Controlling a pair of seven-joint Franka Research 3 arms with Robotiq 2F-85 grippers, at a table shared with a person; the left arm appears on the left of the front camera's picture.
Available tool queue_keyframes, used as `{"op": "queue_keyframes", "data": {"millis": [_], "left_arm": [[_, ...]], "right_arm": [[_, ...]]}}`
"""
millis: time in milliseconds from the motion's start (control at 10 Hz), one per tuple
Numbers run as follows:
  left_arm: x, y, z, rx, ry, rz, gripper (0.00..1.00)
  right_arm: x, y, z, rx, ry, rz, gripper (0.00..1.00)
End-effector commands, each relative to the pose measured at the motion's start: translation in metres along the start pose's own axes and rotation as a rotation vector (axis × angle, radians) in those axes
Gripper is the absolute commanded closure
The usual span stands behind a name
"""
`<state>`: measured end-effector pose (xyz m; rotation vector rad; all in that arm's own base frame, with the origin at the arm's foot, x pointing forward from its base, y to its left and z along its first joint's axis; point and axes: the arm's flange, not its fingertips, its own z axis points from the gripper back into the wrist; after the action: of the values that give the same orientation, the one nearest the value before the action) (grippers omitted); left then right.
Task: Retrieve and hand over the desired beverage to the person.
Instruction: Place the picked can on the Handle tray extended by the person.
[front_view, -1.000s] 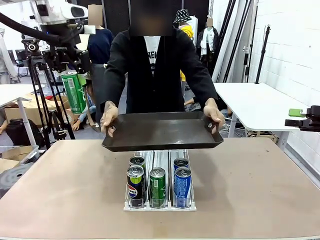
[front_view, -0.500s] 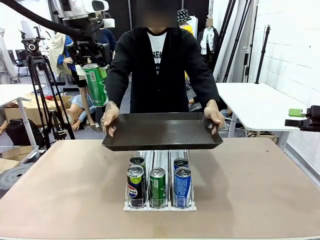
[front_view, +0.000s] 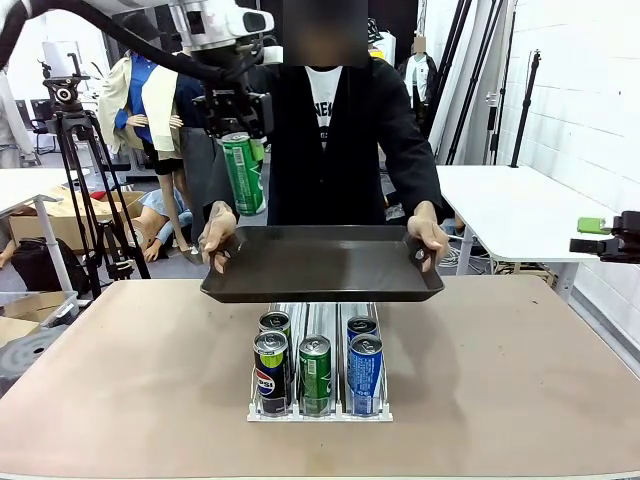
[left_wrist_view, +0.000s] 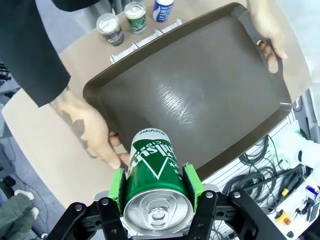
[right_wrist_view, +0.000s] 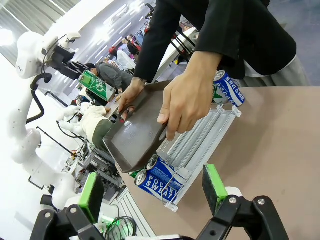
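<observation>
In the front view the left gripper (front_view: 238, 133) was clamped on the top of a slim, glossy green aluminium can (front_view: 243, 176). It hung just above the rim of a matte brown plastic tray (front_view: 322, 266), rectangular with rounded corners, which the person (front_view: 330, 150) held over the tan table (front_view: 500, 370). In the left wrist view the can (left_wrist_view: 152, 162) sat between green pads, with the tray's (left_wrist_view: 200, 95) smooth floor bare ahead and a hand (left_wrist_view: 92, 132) at its edge. In the right wrist view the right gripper (right_wrist_view: 153, 189) was spread wide and empty, with a clear rack (right_wrist_view: 200, 137) of cans ahead.

Chilsung Cider can (left_wrist_view: 152, 172): green, white lettering, silver top.
Tray (front_view: 322, 262): dark brown.
Surface (front_view: 500, 380): tan.
Pocari Sweat cans (right_wrist_view: 159, 184): blue, white print.
Person (front_view: 300, 140): black jacket, white T-shirt, black lettering.
</observation>
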<state>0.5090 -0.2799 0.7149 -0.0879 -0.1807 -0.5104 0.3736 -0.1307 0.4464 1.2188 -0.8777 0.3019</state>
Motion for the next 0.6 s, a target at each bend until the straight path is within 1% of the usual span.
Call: {"op": "queue_keyframes", "data": {"millis": [0, 200, 500], "left_arm": [[0.024, -0.019, 0.011, 0.029, 0.033, -0.033, 1.00], [0.030, -0.031, -0.004, 0.021, 0.058, -0.060, 1.00], [0.037, -0.036, -0.034, 0.012, 0.057, -0.077, 1.00]], "right_arm": [[0.000, 0.000, 0.000, 0.007, -0.005, 0.000, 0.00], [0.000, 0.000, 0.000, 0.007, -0.005, 0.000, 0.00], [0.000, 0.000, 0.000, 0.007, -0.005, 0.000, 0.00]]}}
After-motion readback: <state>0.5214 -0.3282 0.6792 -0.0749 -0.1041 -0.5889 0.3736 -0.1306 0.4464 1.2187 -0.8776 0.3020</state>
